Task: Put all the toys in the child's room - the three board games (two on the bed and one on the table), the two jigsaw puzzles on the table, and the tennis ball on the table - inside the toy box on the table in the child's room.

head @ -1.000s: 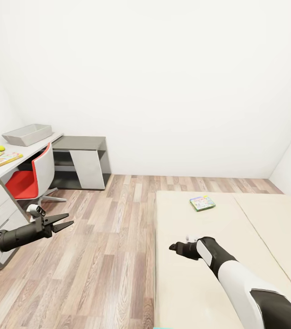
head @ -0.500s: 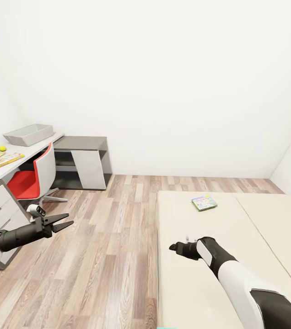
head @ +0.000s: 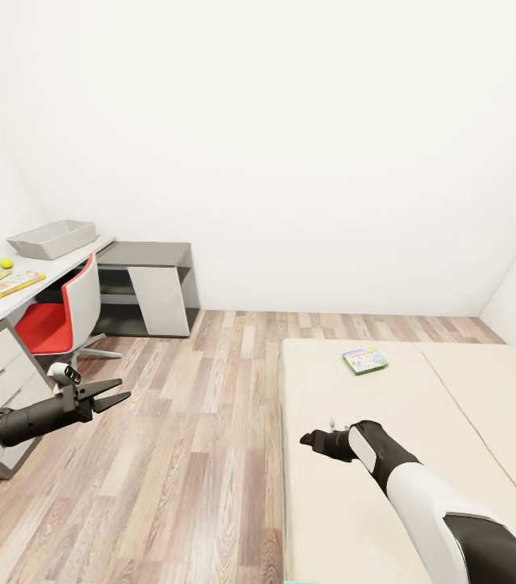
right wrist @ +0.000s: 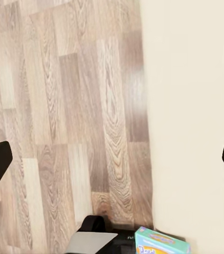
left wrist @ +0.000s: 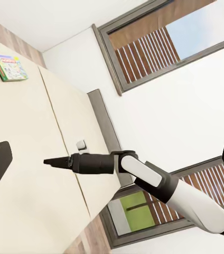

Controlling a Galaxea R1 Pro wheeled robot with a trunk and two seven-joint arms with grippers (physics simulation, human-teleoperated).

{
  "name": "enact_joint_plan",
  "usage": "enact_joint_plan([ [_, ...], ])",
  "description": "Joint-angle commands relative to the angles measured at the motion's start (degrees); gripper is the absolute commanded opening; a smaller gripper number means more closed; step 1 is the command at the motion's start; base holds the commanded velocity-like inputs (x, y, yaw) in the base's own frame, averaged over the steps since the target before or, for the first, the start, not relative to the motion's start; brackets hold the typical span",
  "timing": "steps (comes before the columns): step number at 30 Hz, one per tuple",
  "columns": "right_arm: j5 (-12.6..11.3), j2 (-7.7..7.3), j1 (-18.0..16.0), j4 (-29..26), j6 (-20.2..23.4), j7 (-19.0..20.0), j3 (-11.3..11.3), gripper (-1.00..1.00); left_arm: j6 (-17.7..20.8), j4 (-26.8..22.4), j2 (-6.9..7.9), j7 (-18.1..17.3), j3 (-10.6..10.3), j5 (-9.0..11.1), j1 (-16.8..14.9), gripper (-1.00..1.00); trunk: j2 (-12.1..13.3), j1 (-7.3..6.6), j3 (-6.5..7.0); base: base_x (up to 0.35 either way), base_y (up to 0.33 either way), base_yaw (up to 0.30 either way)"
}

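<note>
Approach step: both the left gripper [head: 120,391] and right gripper [head: 310,440] are wide and empty; next, reach the green-bordered flat game box [head: 364,360] on the cream bed [head: 420,454].

A green-bordered board game [head: 364,360] lies on the bed [head: 347,519], beyond the right end effector [head: 310,440].

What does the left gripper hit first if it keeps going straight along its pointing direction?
Probably nothing close: the left gripper points across open wood floor toward the bed, so the bed's near edge looks first. Depth is uncertain.
</note>
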Motion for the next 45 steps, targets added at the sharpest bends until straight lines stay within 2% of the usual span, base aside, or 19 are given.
enact_joint_plan([
  [1,0.10,0.05,-0.03,-0.01,0.32,0.08,-0.47,1.00,0.61,0.00,0.02,-0.21,-0.01,0.00,-0.04,1.00,-0.12,0.03,-0.12,0.000,0.046,0.000],
  [27,0.43,0.06,0.83,0.35,0.16,-0.01,-0.47,1.00,0.61,0.00,0.02,-0.21,-0.01,0.00,-0.04,1.00,-0.12,0.03,-0.12,0.000,0.005,0.000],
  [34,0.22,0.14,0.84,0.41,-1.50,-0.01,-0.50,1.00,0.61,0.00,0.02,-0.21,-0.01,0.00,-0.04,1.00,-0.12,0.03,-0.12,0.000,0.000,0.000],
  [45,0.01,0.07,0.84,0.34,-1.85,-0.01,-0.64,1.00,0.61,0.00,0.02,-0.21,-0.01,0.00,-0.04,1.00,-0.12,0.03,-0.12,0.000,0.003,-0.005],
])
